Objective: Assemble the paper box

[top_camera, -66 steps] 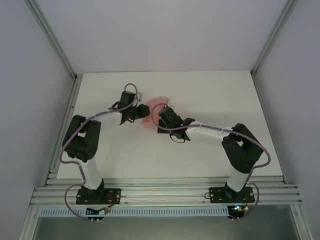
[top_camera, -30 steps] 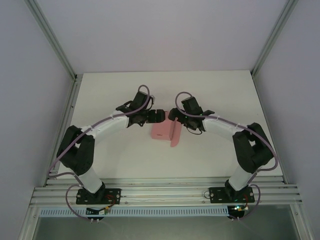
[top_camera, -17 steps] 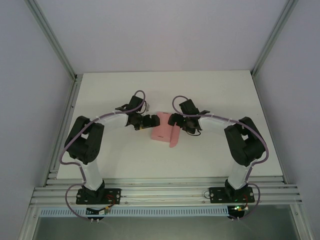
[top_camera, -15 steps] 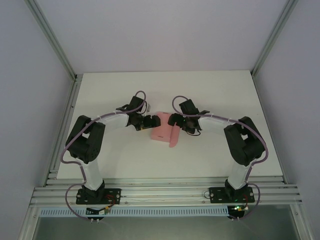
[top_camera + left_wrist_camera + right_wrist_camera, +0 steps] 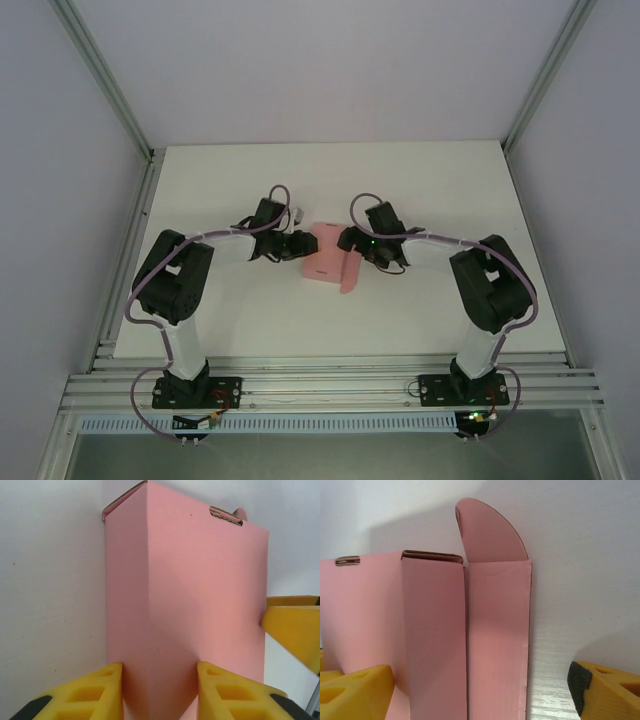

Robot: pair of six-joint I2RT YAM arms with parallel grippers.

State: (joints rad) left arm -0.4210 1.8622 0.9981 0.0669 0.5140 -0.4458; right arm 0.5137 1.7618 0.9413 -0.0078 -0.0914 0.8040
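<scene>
The pink paper box (image 5: pixel 325 258) lies on the white table (image 5: pixel 430 190) between both arms, with one long flap (image 5: pixel 347 276) standing out toward the near side. My left gripper (image 5: pixel 300 243) is at its left end. In the left wrist view the two yellow fingers stand apart in front of the box (image 5: pixel 185 595); the left gripper (image 5: pixel 160 692) is part open. My right gripper (image 5: pixel 347 240) is at the box's right end. In the right wrist view it (image 5: pixel 480 692) stands wide open around the box (image 5: pixel 432 630) and the flap with the rounded tab (image 5: pixel 490 535); bare table shows beside its right finger (image 5: pixel 607 690).
A yellow finger of the right gripper (image 5: pixel 295 630) shows at the box's far end in the left wrist view. Aluminium frame rails (image 5: pixel 130 240) run along the table's left edge, and pale walls close in the sides and back.
The left gripper's fingers have opened slightly at the box's left end. Both wrists have drawn in lower beside the box. The box has moved toward the near side and a little right, and turned.
</scene>
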